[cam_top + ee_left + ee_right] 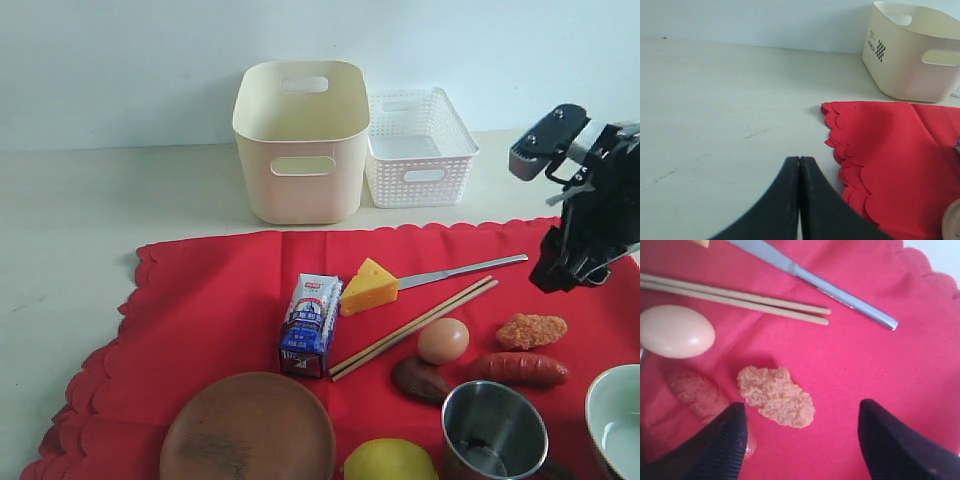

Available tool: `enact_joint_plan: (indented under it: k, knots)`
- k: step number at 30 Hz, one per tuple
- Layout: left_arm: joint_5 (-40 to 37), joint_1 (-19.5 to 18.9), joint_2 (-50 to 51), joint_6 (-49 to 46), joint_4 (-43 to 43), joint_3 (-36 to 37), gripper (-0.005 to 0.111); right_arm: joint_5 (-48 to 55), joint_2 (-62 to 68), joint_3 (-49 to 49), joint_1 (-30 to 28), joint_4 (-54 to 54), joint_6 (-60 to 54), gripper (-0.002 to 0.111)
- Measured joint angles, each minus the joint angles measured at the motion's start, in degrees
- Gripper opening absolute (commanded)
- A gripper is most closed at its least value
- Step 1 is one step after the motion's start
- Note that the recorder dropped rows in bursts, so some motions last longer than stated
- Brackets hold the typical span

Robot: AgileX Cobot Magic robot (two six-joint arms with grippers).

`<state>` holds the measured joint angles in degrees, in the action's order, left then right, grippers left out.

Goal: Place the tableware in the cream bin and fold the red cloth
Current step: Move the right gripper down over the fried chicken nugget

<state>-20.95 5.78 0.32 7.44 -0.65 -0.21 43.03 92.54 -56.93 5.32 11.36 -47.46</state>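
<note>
The left gripper (799,161) is keeping its two black fingers (780,205) pressed together above the pale worktop (725,100). Taking straight ahead of the fingers as twelve o'clock, the red cloth (890,155) is lying flat at about three o'clock, its scalloped edge facing the fingers. The cream bin (905,65) is standing upright at about two o'clock, close behind the cloth's far edge.

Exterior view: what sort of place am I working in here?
Probably a staged tabletop test set-up, not a real kitchen: bare pale table against a blank wall, toy-like cheese wedge on the red cloth, cream bin beside a white lattice basket.
</note>
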Motion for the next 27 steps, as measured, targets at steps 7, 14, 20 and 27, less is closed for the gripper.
enact_joint_plan:
  k: [7,14,20,27]
  knots:
    - [0.0,0.0,0.0,0.0,0.0,0.0,0.0,1.9,5.9,-1.4,0.0,-5.8,-2.2,0.061]
    - [0.0,0.0,0.0,0.0,0.0,0.0,0.0,2.1,9.3,-1.6,0.0,-6.6,-6.9,0.061]
    - [0.0,0.0,0.0,0.0,0.0,0.0,0.0,1.3,11.7,-1.7,0.0,-6.6,-8.3,0.061]
    - [0.0,0.0,0.0,0.0,0.0,0.0,0.0,-1.6,13.3,-1.7,0.0,-6.6,-9.2,0.061]
